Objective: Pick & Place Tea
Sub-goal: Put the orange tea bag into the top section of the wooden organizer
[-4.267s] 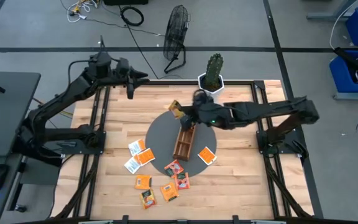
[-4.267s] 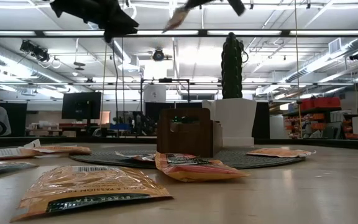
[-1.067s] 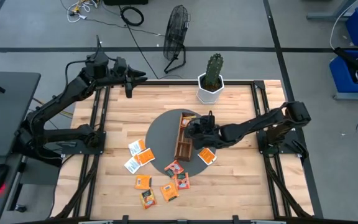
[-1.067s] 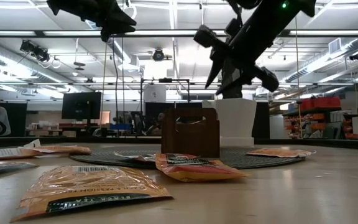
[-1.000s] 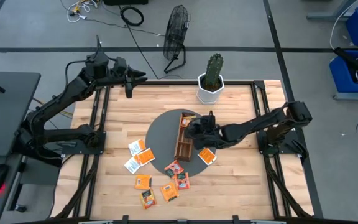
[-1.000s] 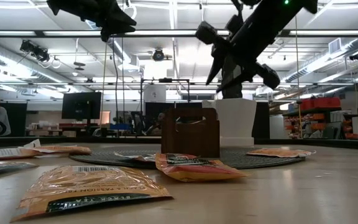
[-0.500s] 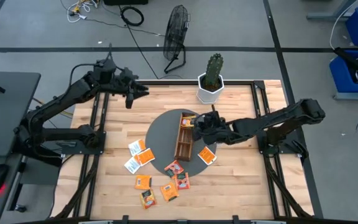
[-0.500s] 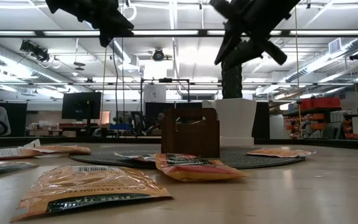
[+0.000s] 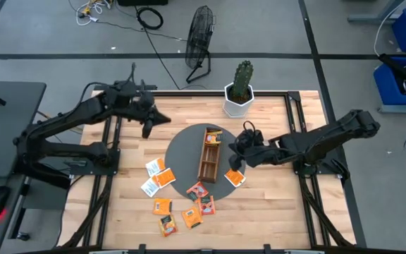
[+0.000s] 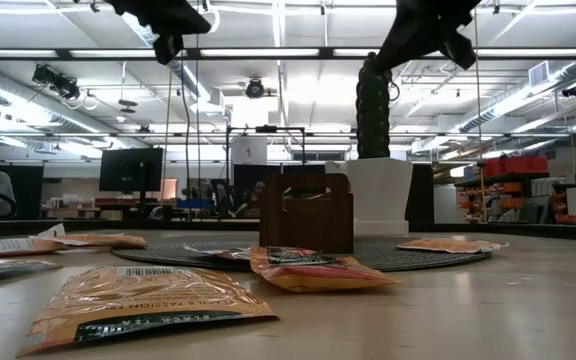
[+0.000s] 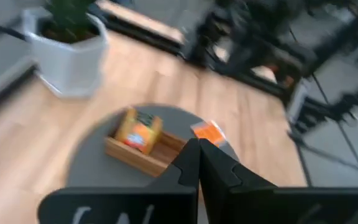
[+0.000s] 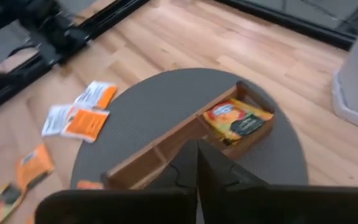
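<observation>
Since a second ago you have drawn the right gripper [image 9: 235, 158] back off the wooden tray [image 9: 208, 164] toward its own side, and its fingers have clenched on nothing. It now hangs above the dark round mat [image 9: 182, 155], between the tray and the orange sachet [image 9: 235, 176] lying at the mat's rim. The left gripper [image 9: 147, 129] has swung in from the far corner over the surface [image 9: 273, 204], and its fingers are pressed together too, empty.

One tea sachet [image 12: 236, 120] lies in the tray's end compartment nearest the potted cactus [image 9: 241, 88], well clear of both sets of fingers. The other compartments hold nothing you can see. The rest of the tea [image 9: 182, 201] is scattered on the near side of the mat and on the bare wood beyond it, untouched by either arm.
</observation>
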### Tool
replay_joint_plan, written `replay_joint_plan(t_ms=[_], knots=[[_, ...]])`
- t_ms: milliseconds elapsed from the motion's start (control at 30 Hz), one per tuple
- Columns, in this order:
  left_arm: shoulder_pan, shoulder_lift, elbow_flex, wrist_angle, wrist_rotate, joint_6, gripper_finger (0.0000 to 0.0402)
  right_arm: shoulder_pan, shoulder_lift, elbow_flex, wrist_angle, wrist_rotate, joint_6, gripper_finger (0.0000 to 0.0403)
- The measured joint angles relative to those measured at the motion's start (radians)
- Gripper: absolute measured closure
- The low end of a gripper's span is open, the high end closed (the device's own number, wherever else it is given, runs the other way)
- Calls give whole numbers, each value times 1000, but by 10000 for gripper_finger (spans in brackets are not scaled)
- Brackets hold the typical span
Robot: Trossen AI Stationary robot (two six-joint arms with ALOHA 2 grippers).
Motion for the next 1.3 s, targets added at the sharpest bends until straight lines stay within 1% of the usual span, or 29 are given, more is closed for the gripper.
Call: replay_joint_plan(t_ms=[100, 267, 333, 467, 567, 633, 733, 867, 933, 1000, 1067, 1167, 1233, 1300], knots=[[-85, -6, 0, -52, 0, -31, 396, 28, -11, 0, -5, -3, -20, 397], [-227, -4, 0, -104, 22, -167, 396, 64, -20, 0, -50, -2, -48, 401], [-288, -3, 0, -104, 13, -221, 396, 75, -20, 0, -80, -3, -47, 401], [-404, -3, 0, -113, -61, -302, 396, 95, -20, 0, -120, -2, -48, 401], [-491, 0, 0, -120, -46, -316, 396, 106, -20, 0, -139, -1, -56, 401], [-551, 17, -7, -105, -34, -387, 395, 113, -20, 0, -144, 0, -71, 401], [-631, 30, -35, -92, -45, -544, 394, 121, -20, 0, -149, 0, -96, 401], [-754, 50, -84, -50, -134, -685, 396, 129, -20, 0, -166, 0, -96, 401], [-810, 65, -109, 39, -209, -754, 394, 132, -19, 0, -181, -1, -100, 401], [-869, 75, -136, 80, -278, -826, 389, 133, -20, 0, -182, 0, -99, 401], [-911, 94, -152, 154, -328, -888, 382, 134, -19, 0, -190, -3, -99, 401], [-966, 118, -181, 208, -373, -987, 368, 134, -19, 0, -191, -3, -96, 401], [-1008, 127, -199, 223, -417, -1066, 351, 134, -20, 0, -188, -10, -77, 401], [-1049, 147, -212, 287, -469, -1133, 331, 134, -19, 0, -193, -12, -70, 401]])
